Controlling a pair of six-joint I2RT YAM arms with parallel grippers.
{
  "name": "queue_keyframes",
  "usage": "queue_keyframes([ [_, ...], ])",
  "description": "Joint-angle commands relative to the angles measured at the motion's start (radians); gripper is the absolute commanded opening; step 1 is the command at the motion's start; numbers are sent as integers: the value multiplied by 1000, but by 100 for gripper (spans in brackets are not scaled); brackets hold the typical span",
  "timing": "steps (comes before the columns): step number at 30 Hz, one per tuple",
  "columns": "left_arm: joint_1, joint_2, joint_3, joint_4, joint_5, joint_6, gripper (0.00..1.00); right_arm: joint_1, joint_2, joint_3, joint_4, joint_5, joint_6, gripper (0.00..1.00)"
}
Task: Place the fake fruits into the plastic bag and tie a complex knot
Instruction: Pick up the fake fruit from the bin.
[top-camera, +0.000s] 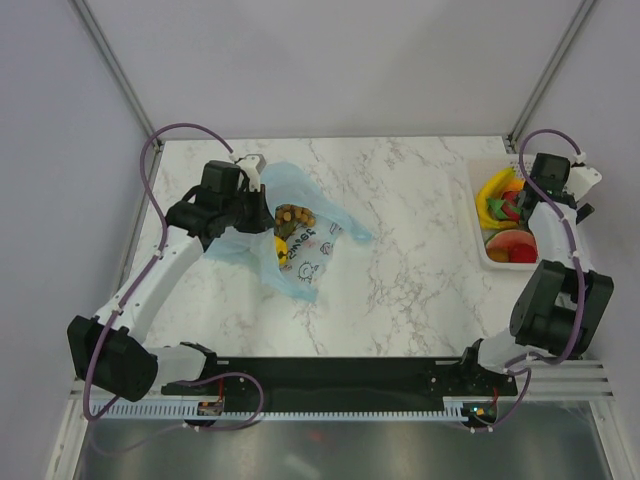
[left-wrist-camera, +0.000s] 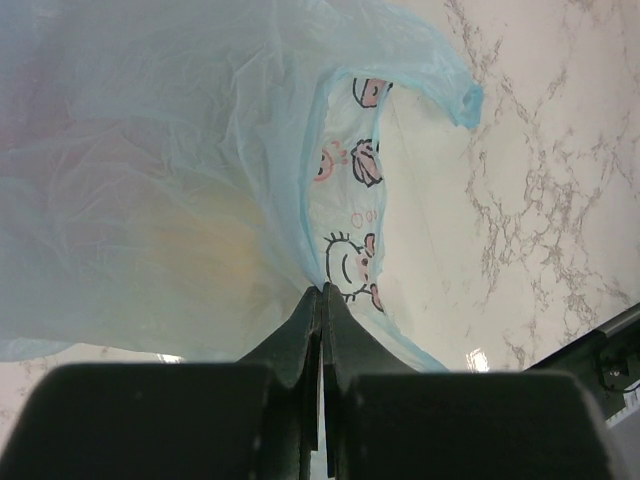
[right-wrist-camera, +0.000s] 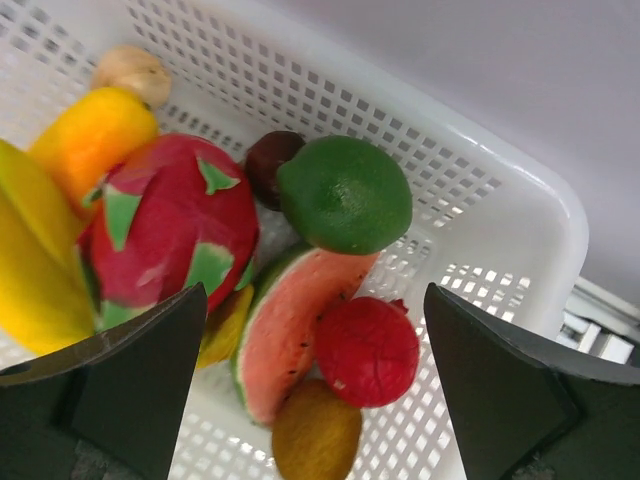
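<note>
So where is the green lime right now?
In the right wrist view, the lime lies in the white basket at the right edge of the table, beside the watermelon slice and the dragon fruit.

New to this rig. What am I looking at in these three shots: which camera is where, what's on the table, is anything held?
These are two robot arms bolted at the near edge of a marble table. The overhead picture looks down from above and behind them. The other two pictures come from a camera on each wrist, so the dark shapes at the bottom are that arm's own fingers. The left fingers are shut on a fold of a thin blue plastic bag, which already has a few toy fruits inside. The right fingers are open above a white basket holding more fruit, including a dragon fruit, a lime and a watermelon slice. They hold nothing.
</note>
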Motion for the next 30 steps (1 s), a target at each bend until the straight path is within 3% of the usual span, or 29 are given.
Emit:
queue_keyframes([
  [1, -6, 0, -5, 30, 16, 18, 2, -12, 98, 99, -62, -27, -129, 98],
  [11, -14, 7, -7, 33, 5, 21, 2, -44, 221, 168, -64, 6, -302, 98],
  [19, -21, 27, -14, 38, -7, 22, 2, -84, 368, 282, -82, -166, -465, 98],
  [30, -47, 40, -31, 61, -39, 25, 2, -96, 481, 312, -133, -195, -494, 95],
])
